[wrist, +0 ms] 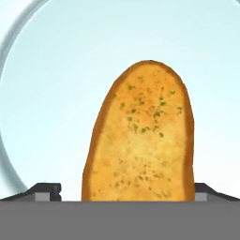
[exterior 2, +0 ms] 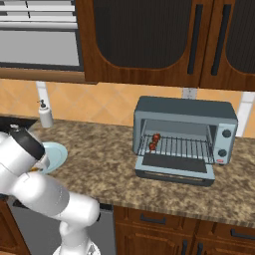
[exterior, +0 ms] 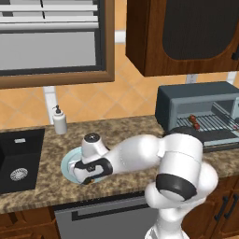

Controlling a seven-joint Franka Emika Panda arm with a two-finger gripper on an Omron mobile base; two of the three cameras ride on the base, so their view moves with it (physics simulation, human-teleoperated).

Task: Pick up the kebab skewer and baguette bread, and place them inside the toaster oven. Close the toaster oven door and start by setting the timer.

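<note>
Baguette bread about to be grasped on the plate

The gripper is held low over the pale blue plate with jaws spread wide either side of the baguette bread, not yet closed; the loaf should be centred between the tips before closing. Farther right, the toaster oven stands with its toaster oven door dropped open and the kebab skewer on its rack.

Baguette bread: golden, herb-flecked, lying flat on pale blue plate, long axis toward 12 o'clock. Kebab skewer: reddish chunks on rack inside toaster oven. Toaster oven door: dropped open toward 6 o'clock.
</note>
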